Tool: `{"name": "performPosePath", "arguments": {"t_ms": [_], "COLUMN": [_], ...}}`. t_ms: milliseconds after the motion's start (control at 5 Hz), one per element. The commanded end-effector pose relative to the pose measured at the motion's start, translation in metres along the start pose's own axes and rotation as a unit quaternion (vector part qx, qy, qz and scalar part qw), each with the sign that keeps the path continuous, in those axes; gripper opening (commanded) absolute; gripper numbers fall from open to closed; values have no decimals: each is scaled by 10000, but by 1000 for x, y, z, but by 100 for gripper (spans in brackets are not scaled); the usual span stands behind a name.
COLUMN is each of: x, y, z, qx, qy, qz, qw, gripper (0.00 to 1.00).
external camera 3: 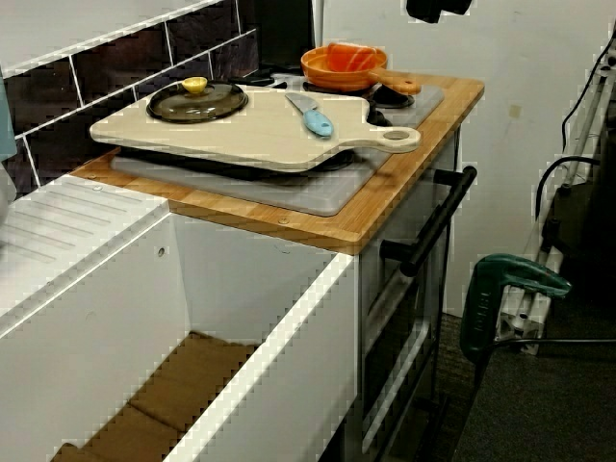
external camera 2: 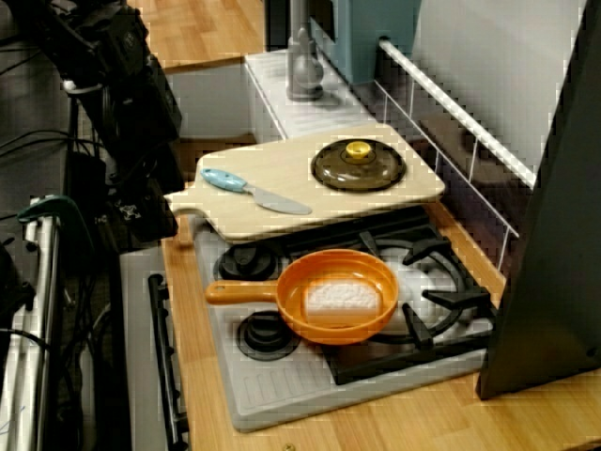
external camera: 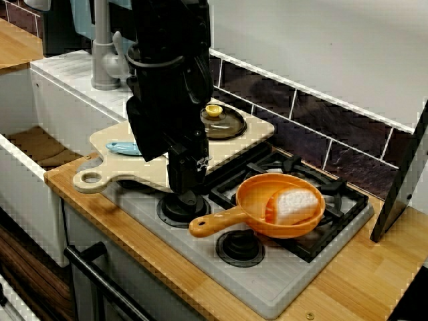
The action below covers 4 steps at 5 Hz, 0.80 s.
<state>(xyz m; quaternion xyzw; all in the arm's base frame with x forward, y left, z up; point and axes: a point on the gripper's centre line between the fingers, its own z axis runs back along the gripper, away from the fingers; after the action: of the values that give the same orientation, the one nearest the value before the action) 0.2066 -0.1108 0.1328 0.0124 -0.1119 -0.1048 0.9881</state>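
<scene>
Your gripper [external camera: 186, 180] hangs in front of the counter [external camera 2: 423, 413], clear of everything. In the close view across the hob it only blocks the sight line. In the high view along the counter it sits off the front edge. Fingers too dark and bunched to read, so you cannot tell whether they are spread or closed; nothing seen in them. Nearest things: the handle end of the wooden cutting board [external camera 2: 282, 169], lying over the sink-side burners of the hob [external camera 2: 282, 385], and the orange frying pan [external camera 2: 293, 287] on the grate beside it, handle pointing to the front edge. A whitish block [external camera 2: 345, 299] lies in the pan. On the board are a blue-handled knife [external camera 2: 254, 191] and, well apart, a dark glass lid [external camera 2: 358, 164] with a yellow knob. The tap [external camera 2: 302, 56] stands beyond the board.
</scene>
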Motion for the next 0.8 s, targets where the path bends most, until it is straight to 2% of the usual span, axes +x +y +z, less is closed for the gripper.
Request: {"name": "performPosePath", "arguments": {"t_ms": [0,400,600], "x": [7,7,7], "y": [-2,-2,-7], "z": [8,8,13], "qx": [6,6,-67], "qy": [-167,-167,-249], "qz": [11,11,-101], "qw": [9999,9999,9996], "gripper": [100,100,100]}}
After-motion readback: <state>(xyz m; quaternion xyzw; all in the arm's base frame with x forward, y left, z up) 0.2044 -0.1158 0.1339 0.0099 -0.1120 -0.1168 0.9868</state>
